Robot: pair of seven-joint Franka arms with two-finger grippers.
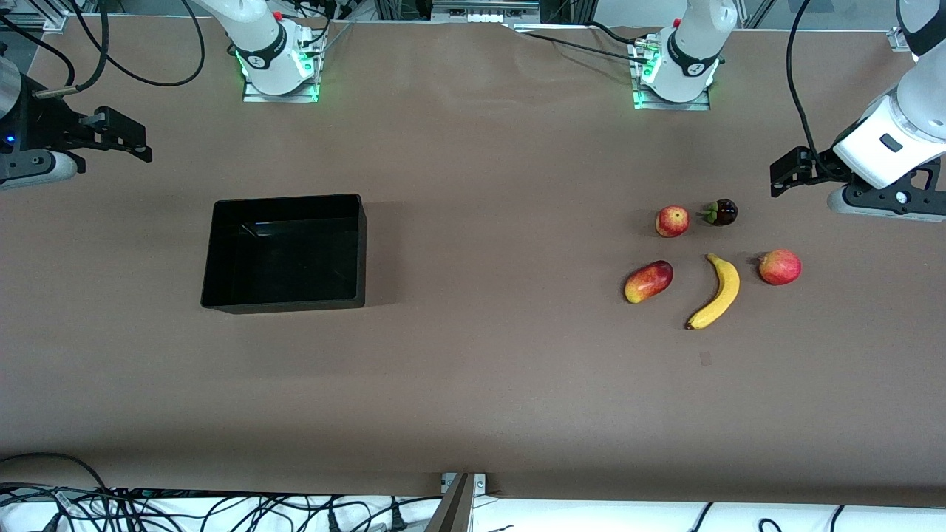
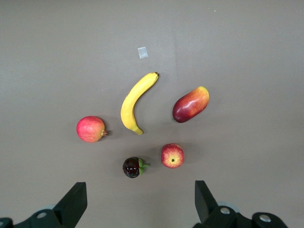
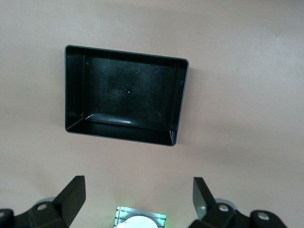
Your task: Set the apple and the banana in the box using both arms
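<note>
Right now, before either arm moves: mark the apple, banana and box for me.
apple (image 1: 672,221): front view, middle of its red-and-yellow skin.
banana (image 1: 721,290): front view, middle of the curved yellow body.
box (image 1: 287,201): front view, top rim of the wall nearest the robots' bases.

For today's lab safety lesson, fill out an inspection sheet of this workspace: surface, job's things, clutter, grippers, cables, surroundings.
Surface: brown matte table, one small pale scrap lying on it near the fruit.
Job's things: small red-and-yellow streaked apple, long curved yellow banana, both toward the left arm's end; shallow black plastic box toward the right arm's end, nothing in it.
Clutter: evenly red round fruit, oblong red-yellow fruit, small dark round fruit with a green cap, all around the banana.
Grippers: left gripper open, above the fruit; right gripper open, above the table by the box.
Cables: black cables along the table's near edge.
Surroundings: nothing seen.
</note>
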